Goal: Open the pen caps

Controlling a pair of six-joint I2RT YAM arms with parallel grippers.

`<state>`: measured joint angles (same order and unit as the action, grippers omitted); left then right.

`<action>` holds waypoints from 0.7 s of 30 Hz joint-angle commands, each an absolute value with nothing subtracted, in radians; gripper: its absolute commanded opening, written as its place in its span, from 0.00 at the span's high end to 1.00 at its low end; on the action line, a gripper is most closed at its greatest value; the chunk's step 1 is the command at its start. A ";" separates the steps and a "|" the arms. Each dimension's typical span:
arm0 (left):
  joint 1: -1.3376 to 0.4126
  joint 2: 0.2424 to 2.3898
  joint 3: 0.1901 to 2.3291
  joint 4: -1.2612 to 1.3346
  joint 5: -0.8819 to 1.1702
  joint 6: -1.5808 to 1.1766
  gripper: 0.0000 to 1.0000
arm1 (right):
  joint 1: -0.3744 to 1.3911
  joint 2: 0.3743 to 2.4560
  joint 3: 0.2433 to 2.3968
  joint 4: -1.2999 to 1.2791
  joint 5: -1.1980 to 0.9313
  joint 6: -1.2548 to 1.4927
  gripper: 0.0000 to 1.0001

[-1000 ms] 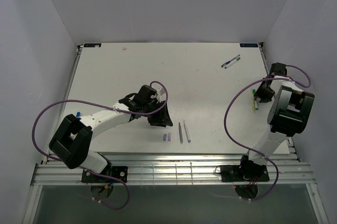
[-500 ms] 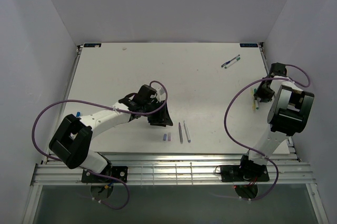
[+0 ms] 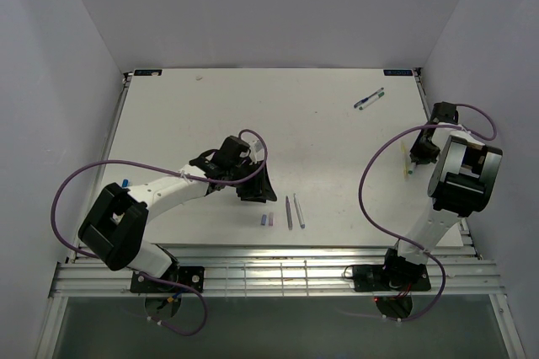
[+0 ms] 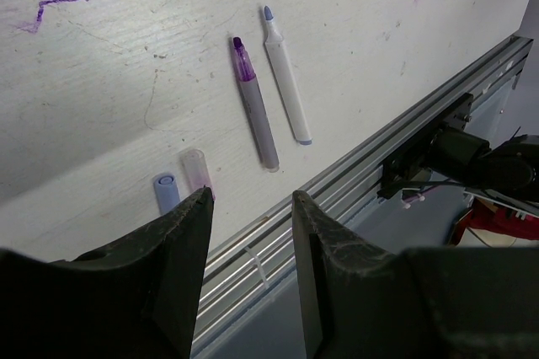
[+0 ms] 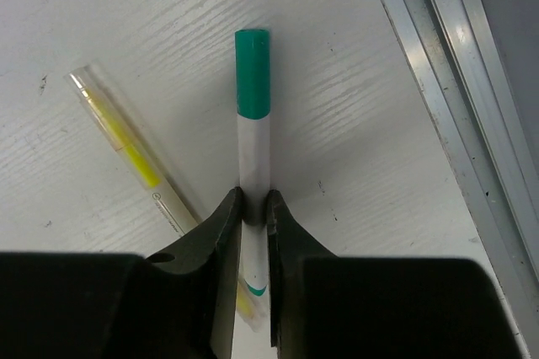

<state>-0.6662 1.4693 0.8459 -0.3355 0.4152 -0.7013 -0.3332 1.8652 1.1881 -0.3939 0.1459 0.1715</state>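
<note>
At the top view's right edge, the right gripper point(image 5: 254, 207) has barely shifted. It pinches the green pen point(image 5: 253, 152) by its barrel, cap point(image 5: 253, 72) still on, awaiting a pull. At lower centre the left gripper point(image 4: 251, 207) stays open.

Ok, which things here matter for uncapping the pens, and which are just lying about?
For the job: green-capped pen in the right gripper, yellow pen beside it, purple-tipped pen, blue-tipped pen, blue cap, pale purple cap, far pair of pens.
Just there: purple scribble, metal rail, purple cables.
</note>
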 commanded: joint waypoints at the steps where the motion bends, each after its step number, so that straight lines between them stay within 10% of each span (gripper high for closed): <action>1: -0.658 1.459 0.847 -0.319 0.436 -0.703 0.47 | -0.345 1.921 1.160 -0.449 0.175 0.153 0.85; 21: -0.644 1.488 1.046 -0.457 0.410 -0.719 0.47 | -0.181 1.717 1.510 -0.686 0.149 0.253 0.92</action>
